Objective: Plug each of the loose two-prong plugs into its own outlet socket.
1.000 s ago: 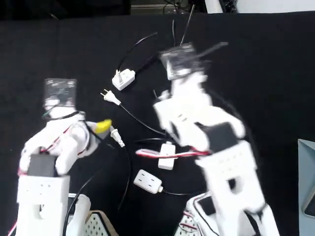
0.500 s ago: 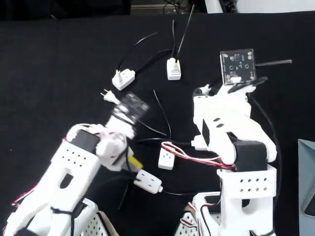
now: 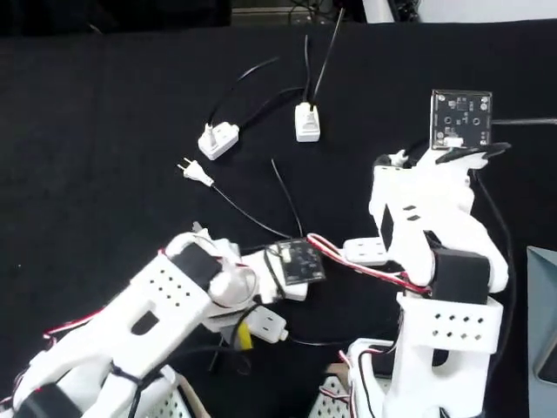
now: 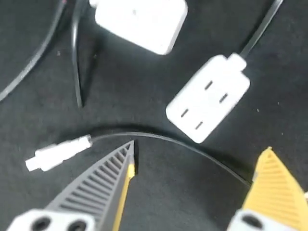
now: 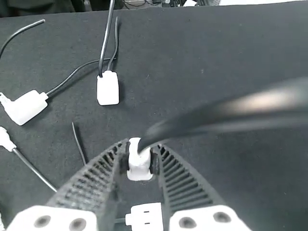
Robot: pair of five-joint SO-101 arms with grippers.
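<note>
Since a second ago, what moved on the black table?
The left arm's grey-and-yellow gripper swung from the left in over a flat white socket block, open. The right arm's grey gripper drew back from centre to the right, shut on a white black-corded plug. The back-left white socket and the loose white plug beside it stayed put.

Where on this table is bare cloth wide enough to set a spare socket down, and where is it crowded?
Bare: the far left corner, left of the white block and loose plug; also the far right, beyond the right gripper shut on a white plug. Crowded: the middle between the arms, where cables cross around a socket.
</note>
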